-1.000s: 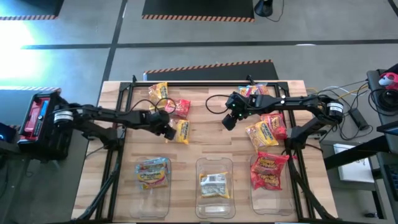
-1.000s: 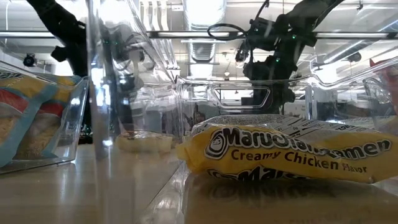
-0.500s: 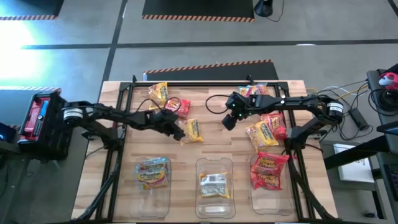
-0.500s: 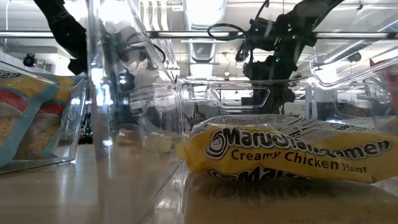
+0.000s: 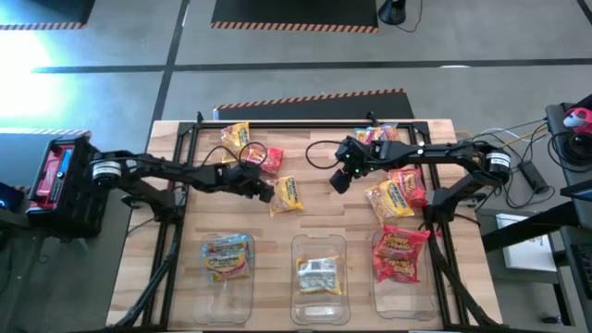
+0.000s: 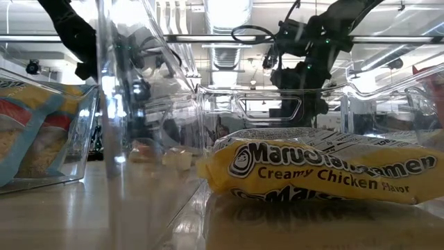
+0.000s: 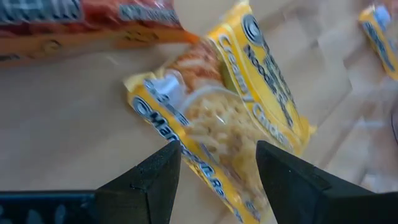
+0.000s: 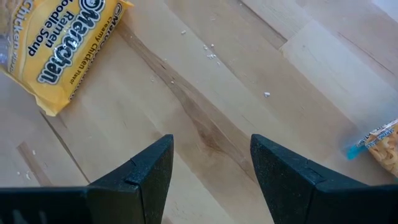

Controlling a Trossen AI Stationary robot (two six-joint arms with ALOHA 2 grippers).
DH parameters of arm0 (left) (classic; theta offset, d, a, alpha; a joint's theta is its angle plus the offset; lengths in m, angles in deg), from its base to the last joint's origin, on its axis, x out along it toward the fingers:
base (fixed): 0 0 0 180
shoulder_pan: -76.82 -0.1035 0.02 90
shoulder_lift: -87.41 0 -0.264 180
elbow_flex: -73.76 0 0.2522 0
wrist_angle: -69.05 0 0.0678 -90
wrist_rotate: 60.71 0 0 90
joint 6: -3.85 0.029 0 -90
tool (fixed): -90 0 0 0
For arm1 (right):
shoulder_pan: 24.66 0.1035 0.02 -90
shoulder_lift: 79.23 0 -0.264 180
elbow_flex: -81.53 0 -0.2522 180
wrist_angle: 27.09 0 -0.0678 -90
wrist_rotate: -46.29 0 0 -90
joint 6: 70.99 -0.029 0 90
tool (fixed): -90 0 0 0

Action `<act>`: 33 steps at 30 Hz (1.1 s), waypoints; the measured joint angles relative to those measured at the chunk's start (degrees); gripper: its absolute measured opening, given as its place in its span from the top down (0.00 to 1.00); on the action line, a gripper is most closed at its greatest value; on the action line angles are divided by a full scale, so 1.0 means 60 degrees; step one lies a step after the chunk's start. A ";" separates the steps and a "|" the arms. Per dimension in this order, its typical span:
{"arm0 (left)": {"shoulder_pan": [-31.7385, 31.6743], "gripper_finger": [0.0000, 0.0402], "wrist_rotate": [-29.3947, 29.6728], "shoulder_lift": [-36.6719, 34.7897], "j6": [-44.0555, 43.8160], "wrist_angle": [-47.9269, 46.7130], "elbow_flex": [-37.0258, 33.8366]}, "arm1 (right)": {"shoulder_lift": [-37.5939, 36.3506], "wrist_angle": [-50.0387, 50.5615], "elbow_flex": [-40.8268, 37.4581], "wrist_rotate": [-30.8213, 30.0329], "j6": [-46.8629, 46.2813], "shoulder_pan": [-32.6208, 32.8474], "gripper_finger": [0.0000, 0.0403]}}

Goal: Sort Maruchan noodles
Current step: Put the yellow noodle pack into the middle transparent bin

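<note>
My left gripper (image 5: 265, 190) is open and low over the table's middle. Its fingers (image 7: 155, 180) stand either side of the near edge of a yellow Maruchan packet (image 7: 236, 118), which lies flat on the wood (image 5: 289, 192). A red packet (image 5: 270, 161) and a yellow-orange one (image 5: 236, 137) lie behind it. My right gripper (image 5: 340, 176) is open and hovers over bare wood (image 8: 211, 168). Several red and yellow packets (image 5: 396, 192) lie to its right. My left gripper comes at the yellow packet's near edge (image 7: 214, 180) at a low slant from the table's left. That edge reaches in between the open fingers. Whether either finger touches the packet, I cannot tell. The packet lies flat on the table.
Three clear bins stand along the near edge. The left bin (image 5: 228, 289) holds a pale blue-multicoloured packet, the middle bin (image 5: 319, 301) a yellow one (image 6: 319, 167), and the right bin (image 5: 400, 294) red ones. A dark frame rail (image 5: 296, 123) runs along the far side.
My left gripper has moved toward the table's right, and the yellow packet has slid ahead of it by about half its own width, turning slightly. In the last half second both have barely moved. The right arm has kept still.
</note>
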 joint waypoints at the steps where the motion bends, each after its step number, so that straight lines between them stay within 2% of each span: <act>1: 0.0000 0.52 0.0112 0.0000 -0.0051 -0.0002 0.0003 | 0.0000 -0.0021 0.0000 0.0000 0.0000 -0.0001 0.50; 12: 0.0000 0.52 0.0369 0.0109 -0.0546 -0.0015 -0.0191 | 0.0000 -0.0046 0.0000 0.0000 0.0000 0.0000 0.50; 24: 0.0337 0.52 0.0147 0.0144 0.0031 0.0104 0.1134 | 0.0000 -0.0092 0.0000 0.0000 0.0000 -0.0001 0.50; 33: 0.0685 0.52 0.0147 0.0727 -0.0892 0.0203 0.1245 | 0.0000 -0.0529 0.0000 0.0000 0.0000 0.0000 0.50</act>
